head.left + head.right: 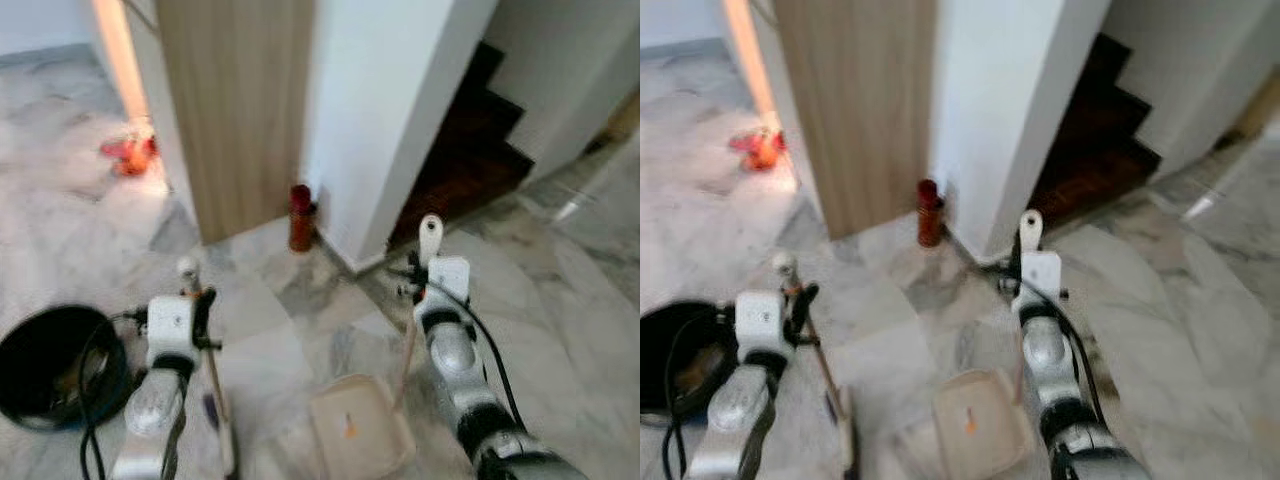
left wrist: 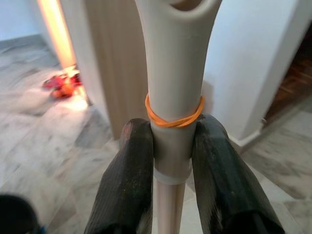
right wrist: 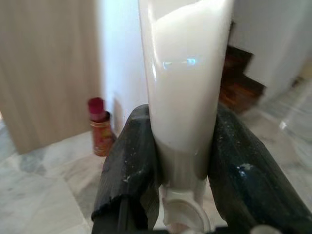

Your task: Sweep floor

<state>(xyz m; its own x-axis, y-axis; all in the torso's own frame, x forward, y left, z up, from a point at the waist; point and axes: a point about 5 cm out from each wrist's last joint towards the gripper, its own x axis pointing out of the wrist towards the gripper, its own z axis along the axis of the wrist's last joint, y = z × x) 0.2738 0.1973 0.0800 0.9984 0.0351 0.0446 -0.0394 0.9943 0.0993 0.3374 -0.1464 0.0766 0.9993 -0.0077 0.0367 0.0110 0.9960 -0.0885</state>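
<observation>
Marble floor, grey-veined and pale, lay before the robot, with a beige plastic dustpan resting on it near the robot, between the two arms. The right gripper had its black fingers closed tight around the dustpan's cream upright handle, and the left gripper was clamped the same way on the cream broom handle, just below an orange rubber band wound around it; the thin broom shaft ran down toward the floor on the near left. The step in hand seemed to be a turn before the sweeping, both tools gripped and the pan set down. One small orange scrap sat inside the dustpan; nothing else could be made out in it. The next move probably called for turning right while taking the broom and dustpan along. A dark round basin stood at the near left, its contents unclear. A red cylindrical can stood farther off by the wooden panel.
</observation>
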